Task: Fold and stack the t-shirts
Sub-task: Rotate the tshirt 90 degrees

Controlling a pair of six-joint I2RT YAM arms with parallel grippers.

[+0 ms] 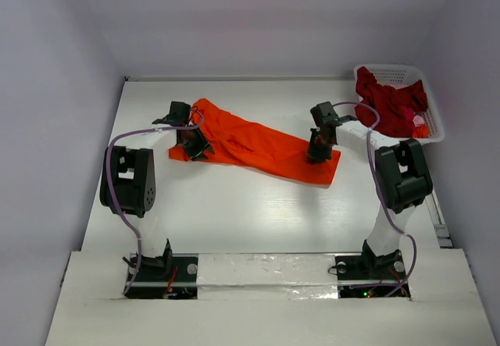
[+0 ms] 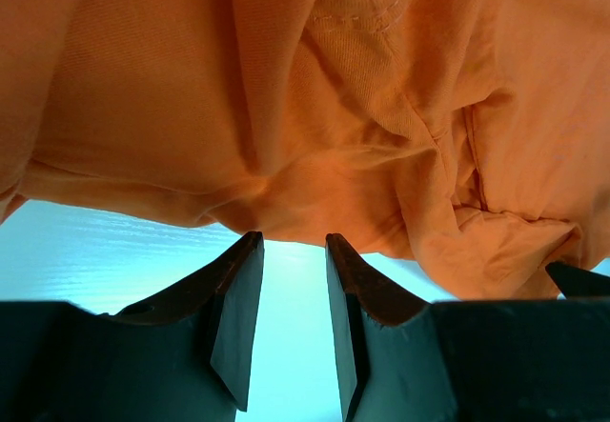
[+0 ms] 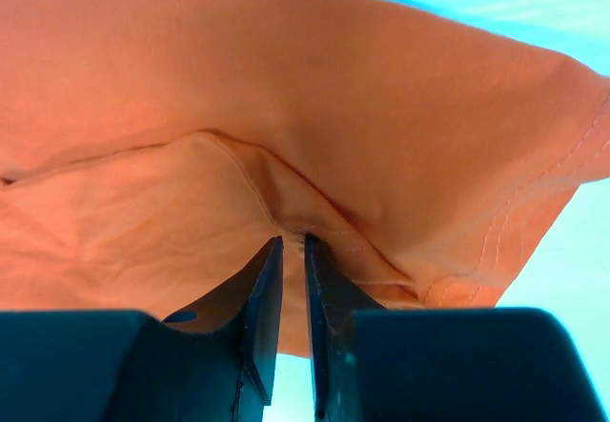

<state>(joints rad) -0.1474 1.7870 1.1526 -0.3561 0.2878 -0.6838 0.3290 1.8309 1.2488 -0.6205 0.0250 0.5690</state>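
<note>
Here the right gripper (image 3: pixel 293 243) is at the orange t-shirt (image 1: pixel 258 144), left gripper (image 2: pixel 294 241) parted

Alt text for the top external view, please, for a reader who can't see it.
An orange t-shirt lies stretched diagonally across a white table, with the left gripper at its far left end and the right gripper at its near right end. A white basket in the far right corner holds a crimson t-shirt.

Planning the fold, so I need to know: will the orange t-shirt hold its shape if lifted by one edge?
Probably not: the orange t-shirt lies creased and bunched, so it would likely droop from the held edge. It looks thin, hence probably light. On the smooth white table it may slide and wrinkle if pushed.
</note>
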